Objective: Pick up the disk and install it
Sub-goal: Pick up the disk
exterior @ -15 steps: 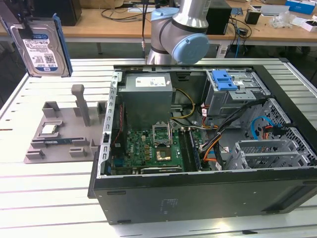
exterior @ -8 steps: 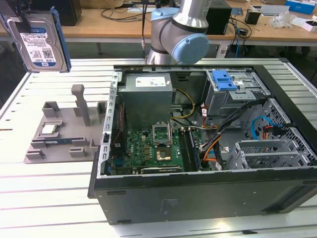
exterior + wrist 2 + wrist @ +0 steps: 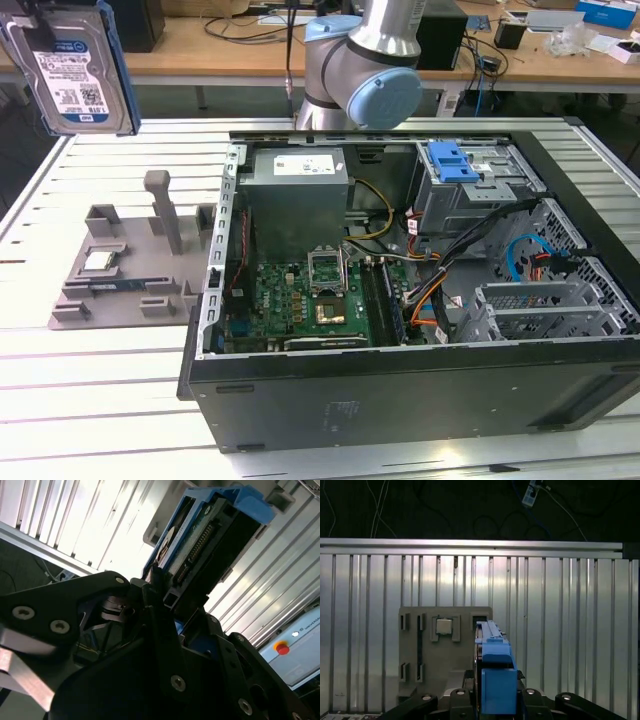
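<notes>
Aluminium slats form the table (image 3: 100, 400), wooden desks (image 3: 200, 55) and cables (image 3: 250, 25) behind it. On it sit one open computer case (image 3: 400, 400) and one grey fixture (image 3: 130, 270); the gripper (image 3: 495, 692) pinches the single disk (image 3: 75, 75) in the air above the fixture, near the table's edge.

The disk (image 3: 70, 65) is silver. Its label is white with a blue band near the top, and a blue frame runs round it (the same bright blue shows in both wrist views). The robot arm (image 3: 385, 60) is shiny grey with pale blue caps. The computer case (image 3: 400, 400) is black. Inside it, the motherboard (image 3: 300, 300) is green, the power supply (image 3: 297, 195) is grey and a drive latch (image 3: 452, 163) is blue. The cables (image 3: 432, 297) are orange, yellow, black and blue. The holder tray (image 3: 130, 305) is dull grey, and the chip (image 3: 97, 262) on it is silver. The table (image 3: 100, 400) is silver-white with long stripes. A button (image 3: 282, 649) is red.
</notes>
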Controlling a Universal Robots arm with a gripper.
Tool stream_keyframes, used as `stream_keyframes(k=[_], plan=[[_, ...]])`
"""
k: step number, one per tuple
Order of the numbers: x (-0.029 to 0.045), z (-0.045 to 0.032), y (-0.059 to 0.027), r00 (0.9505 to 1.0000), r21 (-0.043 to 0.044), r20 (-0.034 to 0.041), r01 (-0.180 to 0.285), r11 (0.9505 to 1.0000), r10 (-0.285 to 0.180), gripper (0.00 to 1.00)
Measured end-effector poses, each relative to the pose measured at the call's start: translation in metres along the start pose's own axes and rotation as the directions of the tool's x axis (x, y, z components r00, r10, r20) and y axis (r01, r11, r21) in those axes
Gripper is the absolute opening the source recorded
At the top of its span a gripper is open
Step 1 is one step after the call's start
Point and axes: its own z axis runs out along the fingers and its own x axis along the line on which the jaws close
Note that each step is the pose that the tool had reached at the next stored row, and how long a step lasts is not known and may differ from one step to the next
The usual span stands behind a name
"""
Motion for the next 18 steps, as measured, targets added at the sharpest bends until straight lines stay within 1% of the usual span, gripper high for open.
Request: stream_keyframes(k=[4, 9, 11, 15, 16, 17, 18], plan=[[-0.0001, -0.0074, 0.0002, 1.0000, -0.0001, 0.0000, 0.000, 1.0000, 0.000, 0.37], [0.0000, -0.0188, 0.0005, 1.0000, 0.0000, 0.0000, 0.000, 1.0000, 0.000, 0.37], [0.0000, -0.0260, 0.0007, 1.0000, -0.0001, 0.0000, 0.000, 1.0000, 0.000, 0.37], [0.0002, -0.0370, 0.0010, 1.0000, -0.0001, 0.0002, 0.000, 1.0000, 0.000, 0.37], [0.0002, -0.0389, 0.0011, 1.0000, 0.0000, 0.0009, 0.000, 1.0000, 0.000, 0.37], [0.0002, -0.0410, 0.0012, 1.0000, 0.0002, 0.0032, 0.000, 1.0000, 0.000, 0.37], [0.0002, -0.0425, 0.0013, 1.0000, 0.0003, 0.0076, 0.000, 1.0000, 0.000, 0.37]])
